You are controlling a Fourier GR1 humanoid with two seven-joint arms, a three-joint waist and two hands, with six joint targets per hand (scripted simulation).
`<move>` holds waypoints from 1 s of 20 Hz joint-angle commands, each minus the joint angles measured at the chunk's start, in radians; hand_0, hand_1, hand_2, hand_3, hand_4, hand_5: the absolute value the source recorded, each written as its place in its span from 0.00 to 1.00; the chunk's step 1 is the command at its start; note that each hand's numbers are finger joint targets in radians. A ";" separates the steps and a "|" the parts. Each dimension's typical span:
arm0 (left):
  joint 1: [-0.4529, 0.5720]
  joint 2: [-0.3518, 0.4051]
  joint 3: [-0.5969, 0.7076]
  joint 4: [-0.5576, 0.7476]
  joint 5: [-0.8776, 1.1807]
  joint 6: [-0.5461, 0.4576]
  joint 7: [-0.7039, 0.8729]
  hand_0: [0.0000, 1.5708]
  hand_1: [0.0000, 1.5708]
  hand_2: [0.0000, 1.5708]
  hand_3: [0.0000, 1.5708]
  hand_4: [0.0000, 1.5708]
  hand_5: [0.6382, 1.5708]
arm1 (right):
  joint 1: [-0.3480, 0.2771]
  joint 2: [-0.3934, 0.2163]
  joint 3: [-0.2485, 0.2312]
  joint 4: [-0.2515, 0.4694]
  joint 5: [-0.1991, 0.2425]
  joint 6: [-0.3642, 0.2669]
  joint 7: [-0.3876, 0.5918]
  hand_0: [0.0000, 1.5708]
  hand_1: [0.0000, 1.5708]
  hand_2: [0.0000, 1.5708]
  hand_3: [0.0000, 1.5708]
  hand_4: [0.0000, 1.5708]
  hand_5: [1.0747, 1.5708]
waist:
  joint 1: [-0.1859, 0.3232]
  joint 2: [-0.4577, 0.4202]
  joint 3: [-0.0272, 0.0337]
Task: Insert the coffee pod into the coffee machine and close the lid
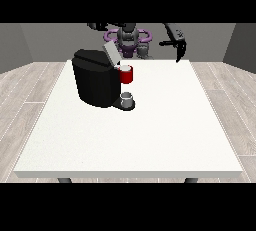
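The black coffee machine [95, 82] stands on the white table [150, 135], left of the middle. Its grey lid [110, 53] is tilted up and open. At the machine's front is a red pod holder [127, 76], and a small pale coffee pod [125, 68] sits in its top. A grey cup [127, 98] rests on the machine's base below. The hand at the view's right [179, 50] hangs over the table's far edge with its fingers pointing straight down, holding nothing, well to the right of the machine. The hand at the view's left [98, 26] is raised behind and above the machine.
The robot's torso [128, 40] is behind the table's far edge, just beyond the lid. Bare table top stretches in front of and to the right of the machine. Wooden floor surrounds the table.
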 commanded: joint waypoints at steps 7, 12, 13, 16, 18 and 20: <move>0.065 -0.027 -0.085 -0.152 -0.014 0.026 -0.005 0.00 0.00 0.00 0.00 0.24 1.00 | -0.171 0.007 -0.074 0.154 0.051 -0.102 0.008 0.00 0.00 0.00 0.00 0.22 1.00 | 0.050 0.086 0.0002; 0.027 0.018 -0.028 -0.100 0.027 0.013 -0.105 0.00 0.00 0.00 0.00 0.19 1.00 | -0.281 -0.037 -0.178 0.217 0.016 -0.030 0.009 0.00 0.00 0.00 0.00 0.26 1.00 | 0.038 0.171 -0.0002; 0.071 -0.017 -0.065 -0.145 0.021 0.020 -0.050 0.00 0.00 0.00 0.00 0.19 1.00 | -0.272 -0.063 -0.219 0.247 0.007 -0.033 -0.010 0.00 0.00 0.00 0.00 0.25 1.00 | 0.058 0.146 0.0001; 0.035 -0.018 -0.062 -0.192 0.050 0.025 0.007 0.00 0.00 0.00 0.00 0.23 1.00 | -0.305 -0.072 -0.253 0.342 0.003 -0.039 -0.066 0.00 0.00 0.00 0.00 0.25 1.00 | 0.077 0.166 0.0003; 0.044 0.029 -0.035 -0.176 0.070 0.002 -0.010 0.00 0.00 0.00 0.00 0.22 1.00 | -0.288 -0.057 -0.244 0.361 -0.021 -0.010 -0.094 0.00 0.00 0.00 0.00 0.26 1.00 | 0.054 0.149 0.0002; 0.016 0.031 -0.039 -0.118 0.042 0.016 -0.086 0.00 0.00 0.00 0.00 0.23 1.00 | -0.371 -0.051 -0.245 0.383 -0.008 -0.029 -0.082 0.00 0.00 0.00 0.00 0.29 1.00 | 0.060 0.201 -0.0001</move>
